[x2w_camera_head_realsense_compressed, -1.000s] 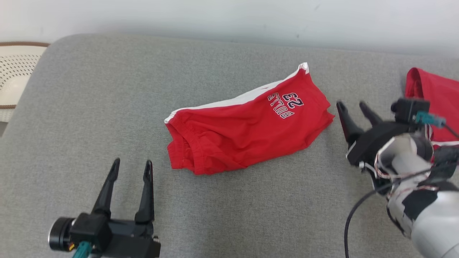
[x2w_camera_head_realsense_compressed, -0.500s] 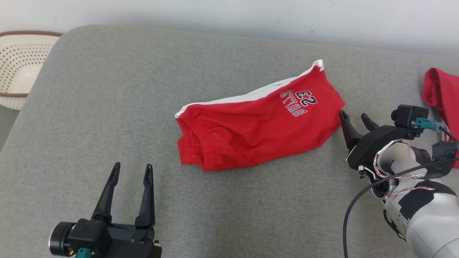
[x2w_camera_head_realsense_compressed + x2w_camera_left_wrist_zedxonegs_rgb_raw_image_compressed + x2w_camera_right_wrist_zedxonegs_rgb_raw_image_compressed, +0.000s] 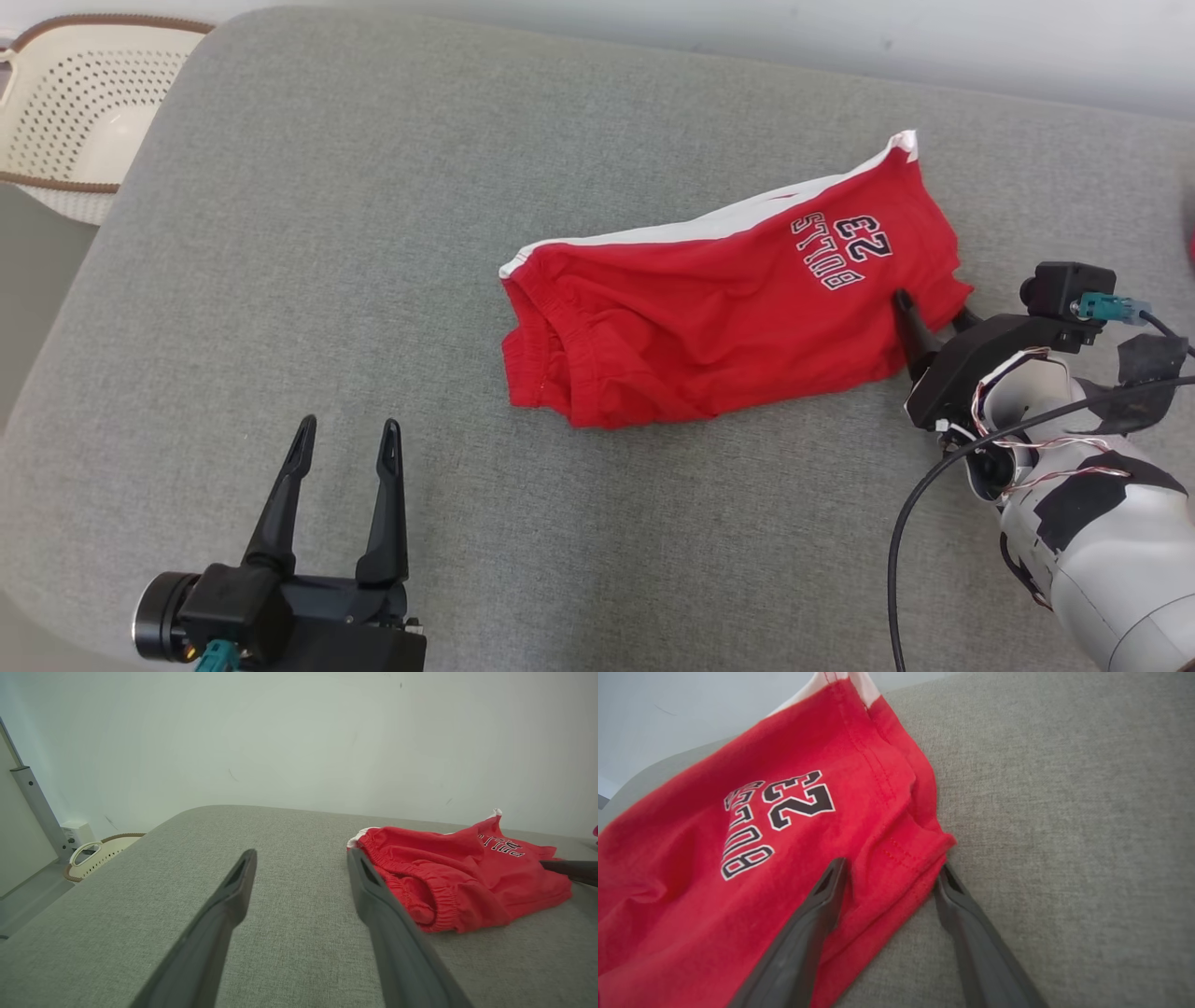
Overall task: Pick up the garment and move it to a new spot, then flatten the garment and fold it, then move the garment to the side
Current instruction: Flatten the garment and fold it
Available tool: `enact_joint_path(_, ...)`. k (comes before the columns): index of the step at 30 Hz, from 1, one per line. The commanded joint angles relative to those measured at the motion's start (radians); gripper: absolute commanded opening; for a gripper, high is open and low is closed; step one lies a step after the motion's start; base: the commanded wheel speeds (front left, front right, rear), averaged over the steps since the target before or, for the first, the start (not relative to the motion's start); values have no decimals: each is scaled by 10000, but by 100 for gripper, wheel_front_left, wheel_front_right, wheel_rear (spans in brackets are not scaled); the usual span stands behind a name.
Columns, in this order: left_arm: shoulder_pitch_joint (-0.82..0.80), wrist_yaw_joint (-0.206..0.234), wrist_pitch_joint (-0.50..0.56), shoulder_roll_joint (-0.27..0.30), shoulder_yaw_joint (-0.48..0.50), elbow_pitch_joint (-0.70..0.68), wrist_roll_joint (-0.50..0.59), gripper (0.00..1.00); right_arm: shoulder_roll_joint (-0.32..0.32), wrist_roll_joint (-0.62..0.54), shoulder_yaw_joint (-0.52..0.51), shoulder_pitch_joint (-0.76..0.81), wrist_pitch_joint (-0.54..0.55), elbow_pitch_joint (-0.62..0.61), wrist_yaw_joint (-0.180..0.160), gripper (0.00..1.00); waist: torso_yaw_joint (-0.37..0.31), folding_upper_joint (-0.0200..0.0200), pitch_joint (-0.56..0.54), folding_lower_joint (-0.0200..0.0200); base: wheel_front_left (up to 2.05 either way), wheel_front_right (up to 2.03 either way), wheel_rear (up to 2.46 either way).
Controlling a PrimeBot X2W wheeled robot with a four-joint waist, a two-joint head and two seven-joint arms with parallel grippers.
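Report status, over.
Right gripper open, fingers astride hem corner of red shorts. Left gripper open, apart from cloth. Shorts lying crumpled on cushion. Basket far left, not obstructing.

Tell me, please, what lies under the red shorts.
The red shorts lie on the grey cushion. At their hem corner the right pincer straddles the cloth, one finger on top, one at the edge. Anything beneath the fabric is covered.

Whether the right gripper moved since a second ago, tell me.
Yes. The right gripper advanced left onto the red shorts: earlier clear of their hem, now straddling it.
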Motion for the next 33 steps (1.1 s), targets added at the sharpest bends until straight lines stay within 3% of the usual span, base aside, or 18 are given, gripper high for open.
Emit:
enact_joint_path(1, -98, -39, -41, -4, 31, 19, 68, 100, 99, 23, 79, 72, 43, 47, 1, 0, 54, 0, 38, 0, 0, 0, 0)
enact_joint_path(10, 231, -68, -41, -34, 187, 251, 89, 100, -39, 131, 288, 609, -672, -570, 1, 0, -197, 0, -588, 0, 0, 0, 0)
enact_joint_path(20, 772, -326, -41, 28, 393, 446, 296, 100, -189, 697, 303, 2229, -1079, -2216, 1, 0, -890, 0, -1623, 0, 0, 0, 0)
enact_joint_path(33, 1241, -560, -41, 49, 493, 584, 381, 100, -394, 1302, -787, 4679, -1293, -4344, 1, 0, -1410, 0, -2331, 0, 0, 0, 0)
